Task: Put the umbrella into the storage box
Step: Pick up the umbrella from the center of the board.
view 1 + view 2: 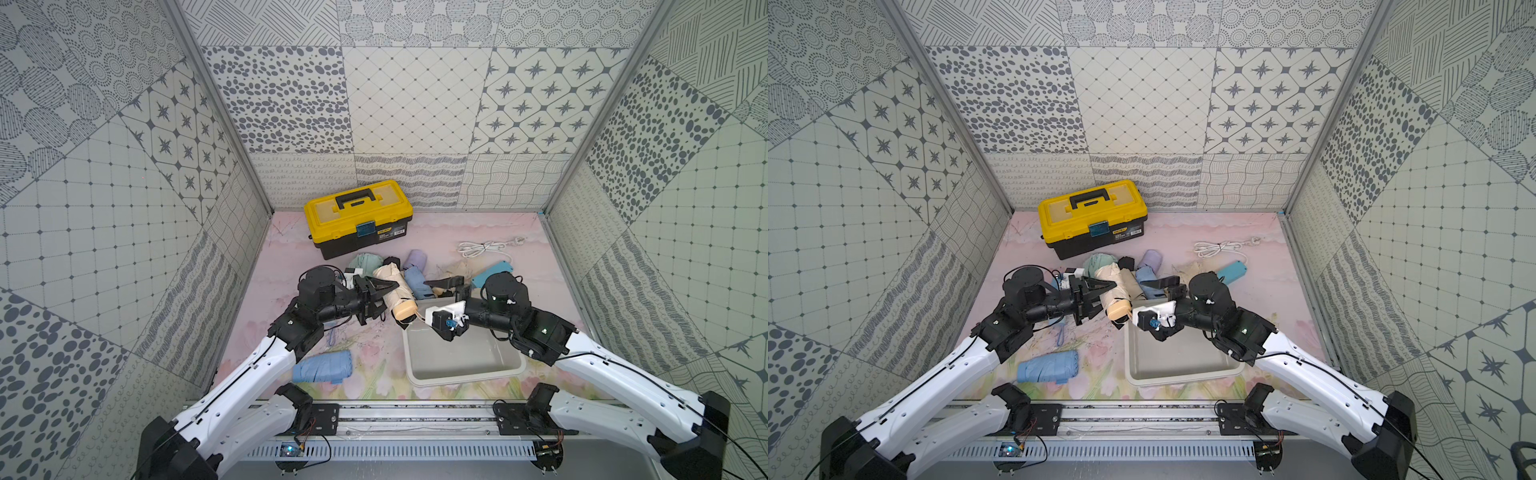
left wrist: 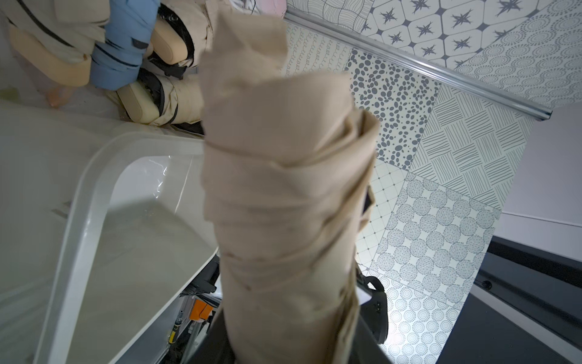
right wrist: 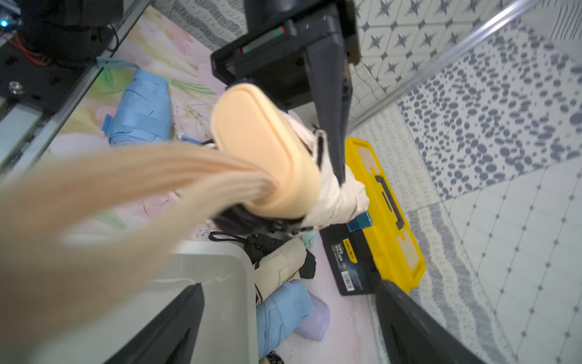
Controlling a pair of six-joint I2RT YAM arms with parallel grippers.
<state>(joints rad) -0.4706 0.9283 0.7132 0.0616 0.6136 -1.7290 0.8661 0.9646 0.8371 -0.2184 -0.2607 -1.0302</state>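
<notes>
A folded beige umbrella (image 1: 388, 286) (image 1: 1111, 291) hangs well above the table, and my left gripper (image 1: 386, 299) (image 2: 289, 340) is shut on its cloth body (image 2: 283, 205). Its peach handle (image 1: 406, 311) (image 3: 264, 151) points at the far left corner of the storage box (image 1: 465, 380) (image 1: 1179, 376) (image 2: 94, 205), a white lidless tub with nothing inside. My right gripper (image 1: 432, 307) (image 3: 289, 283) hovers over that same corner, open and holding nothing. The umbrella's pale wrist strap (image 3: 126, 189) trails, blurred, across the right wrist view.
More folded umbrellas (image 1: 415, 270) lie piled behind the tub, and a blue one (image 1: 322, 366) lies at the front left. A yellow-and-black toolbox (image 1: 357, 216) (image 3: 384, 205) stands at the back. A white cable (image 1: 482, 248) and a teal object (image 1: 496, 270) lie at the back right.
</notes>
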